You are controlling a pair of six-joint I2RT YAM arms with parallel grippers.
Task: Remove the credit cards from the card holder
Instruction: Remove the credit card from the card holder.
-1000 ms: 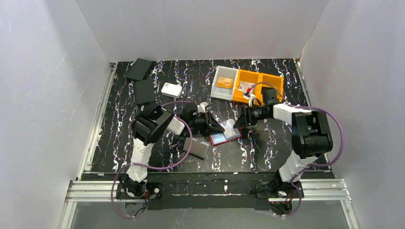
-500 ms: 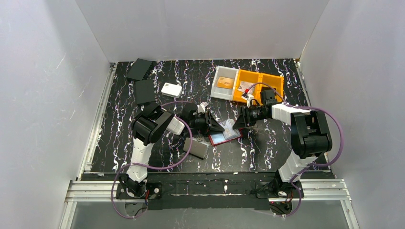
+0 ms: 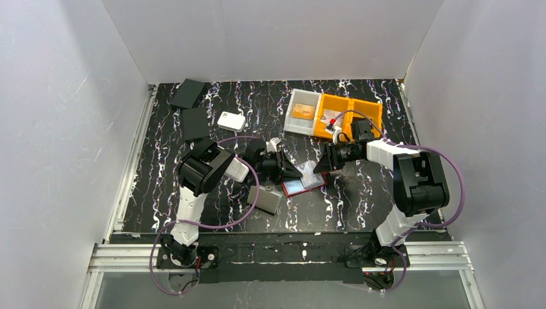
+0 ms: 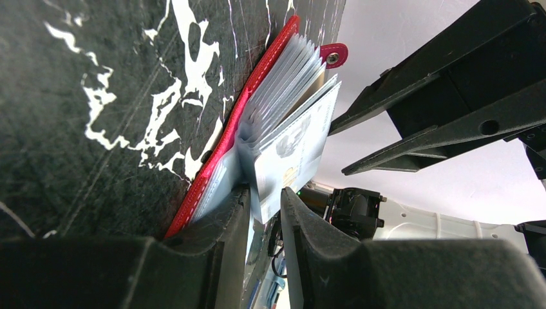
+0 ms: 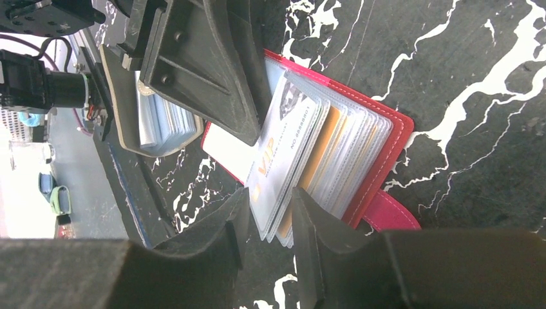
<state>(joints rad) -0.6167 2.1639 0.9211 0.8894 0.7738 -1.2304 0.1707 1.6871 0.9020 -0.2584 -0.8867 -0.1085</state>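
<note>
The credit cards [image 5: 283, 151] sit in clear sleeve pages that fan up from the open red card holder [image 5: 394, 132]. The holder lies flat on the black marbled table [image 3: 360, 206], midway between the two arms. The front card is pale, marked VIP with a portrait, and an orange one shows behind it. The cards look light, stiff and slick, while the sleeves look floppy and likely to drag along. A card probably wants pinching by its exposed edge, with its page pinned down. The left gripper [image 4: 264, 196] is nearly closed on the edge of a front page and holds it up. The right gripper [image 5: 270, 196] has its jaws narrowly apart astride the opposite end of the front pages; I cannot tell whether they bite. The snap tab [image 5: 389, 214] lies loose beside it. Near the holder lies a flat grey case [image 3: 264, 201]. Further back stand orange and white bins [image 3: 373, 106] with cards lying in them.
</note>
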